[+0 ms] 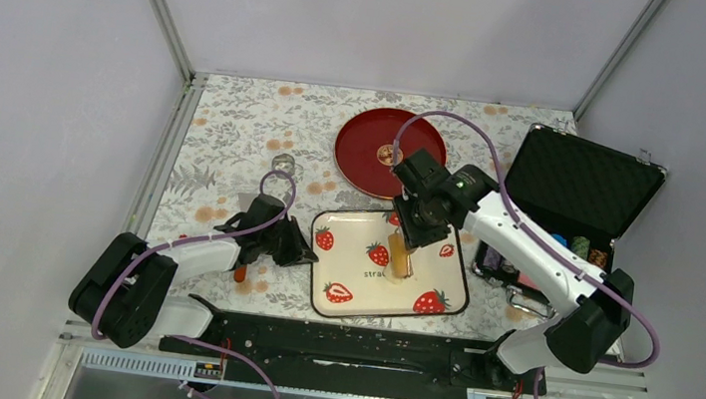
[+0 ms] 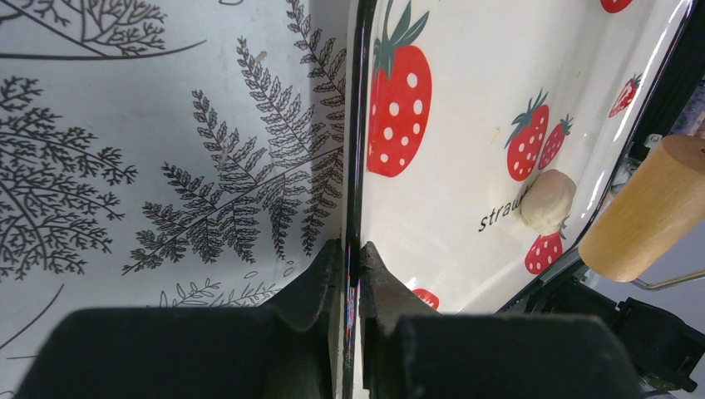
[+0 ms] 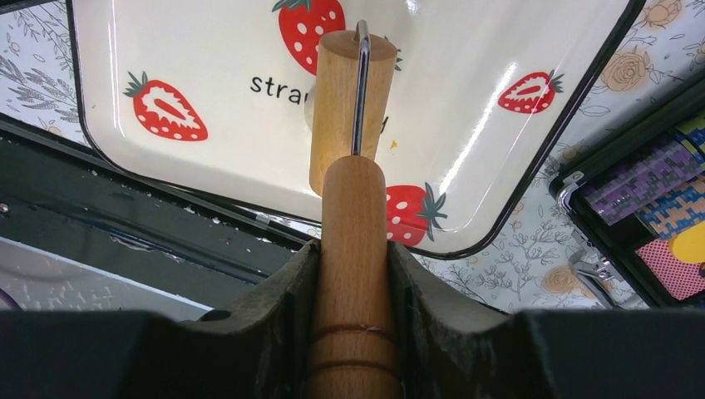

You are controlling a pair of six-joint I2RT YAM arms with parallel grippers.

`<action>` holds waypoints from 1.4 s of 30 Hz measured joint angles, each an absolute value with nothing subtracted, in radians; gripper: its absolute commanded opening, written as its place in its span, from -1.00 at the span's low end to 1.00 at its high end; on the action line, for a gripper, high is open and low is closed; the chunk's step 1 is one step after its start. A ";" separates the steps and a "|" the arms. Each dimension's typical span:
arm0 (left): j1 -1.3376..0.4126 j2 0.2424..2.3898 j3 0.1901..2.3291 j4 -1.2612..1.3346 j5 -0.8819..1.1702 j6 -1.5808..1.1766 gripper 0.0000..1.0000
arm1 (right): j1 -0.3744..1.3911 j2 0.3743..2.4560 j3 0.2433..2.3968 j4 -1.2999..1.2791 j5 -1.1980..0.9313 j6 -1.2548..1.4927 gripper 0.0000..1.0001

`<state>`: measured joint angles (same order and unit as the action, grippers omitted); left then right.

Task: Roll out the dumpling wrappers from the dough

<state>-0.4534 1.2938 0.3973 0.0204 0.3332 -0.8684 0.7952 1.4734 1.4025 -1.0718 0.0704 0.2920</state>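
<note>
Roller (image 3: 353,249) in right jaws, dough (image 2: 547,202) on tray (image 2: 465,50), left jaws pinching rim

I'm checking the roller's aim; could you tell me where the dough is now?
In the left wrist view, right of centre, the dough sits on the strawberry tray at the printed lettering, near the end of the wooden roller.

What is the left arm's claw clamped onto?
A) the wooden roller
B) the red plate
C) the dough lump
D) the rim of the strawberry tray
D: the left wrist view shows the left gripper shut on the black rim of the strawberry tray, while the wooden roller sits in the right gripper.
</note>
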 measured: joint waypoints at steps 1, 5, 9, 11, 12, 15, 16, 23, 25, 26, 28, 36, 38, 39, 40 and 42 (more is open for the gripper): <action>-0.453 1.294 0.397 0.020 0.334 -0.868 -1.00 | 0.796 1.476 1.402 -1.072 0.070 0.292 -1.00; -0.453 1.294 0.397 0.021 0.334 -0.868 -1.00 | 0.797 1.494 1.393 -1.068 0.067 0.292 -1.00; -0.452 1.294 0.397 0.021 0.335 -0.868 -1.00 | 0.800 1.508 1.370 -1.060 0.061 0.292 -1.00; -0.452 1.294 0.397 0.021 0.335 -0.868 -1.00 | 0.801 1.509 1.360 -1.060 0.059 0.292 -1.00; -0.452 1.294 0.397 0.021 0.335 -0.868 -1.00 | 0.802 1.509 1.356 -1.060 0.059 0.292 -1.00; -0.452 1.294 0.397 0.021 0.336 -0.868 -1.00 | 0.806 1.509 1.348 -1.057 0.059 0.292 -1.00; -0.452 1.294 0.397 0.021 0.336 -0.868 -1.00 | 0.807 1.510 1.347 -1.055 0.059 0.292 -1.00; -0.452 1.294 0.397 0.022 0.336 -0.868 -1.00 | 0.820 1.517 1.343 -1.046 0.060 0.292 -1.00; -0.452 1.294 0.397 0.022 0.336 -0.868 -1.00 | 0.823 1.519 1.343 -1.045 0.061 0.292 -1.00; -0.452 1.294 0.397 0.022 0.336 -0.868 -1.00 | 0.825 1.520 1.343 -1.045 0.063 0.292 -1.00; -0.452 1.294 0.396 0.023 0.336 -0.868 -1.00 | 0.827 1.521 1.340 -1.042 0.065 0.291 -1.00; -0.450 1.294 0.390 0.033 0.341 -0.868 -1.00 | 0.834 1.522 1.305 -1.034 0.107 0.276 -1.00; -0.450 1.294 0.390 0.033 0.341 -0.868 -1.00 | 0.837 1.527 1.293 -1.034 0.115 0.274 -1.00; -0.450 1.294 0.390 0.033 0.342 -0.869 -1.00 | 0.839 1.531 1.289 -1.034 0.120 0.274 -1.00; -0.450 1.294 0.390 0.033 0.342 -0.868 -1.00 | 0.840 1.535 1.288 -1.031 0.122 0.274 -1.00; -0.450 1.294 0.390 0.033 0.342 -0.868 -1.00 | 0.845 1.535 1.288 -1.026 0.124 0.273 -1.00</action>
<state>-0.4503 1.2938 0.3904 0.0330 0.3416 -0.8684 0.8448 1.5349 1.2884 -1.0260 0.1242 0.2729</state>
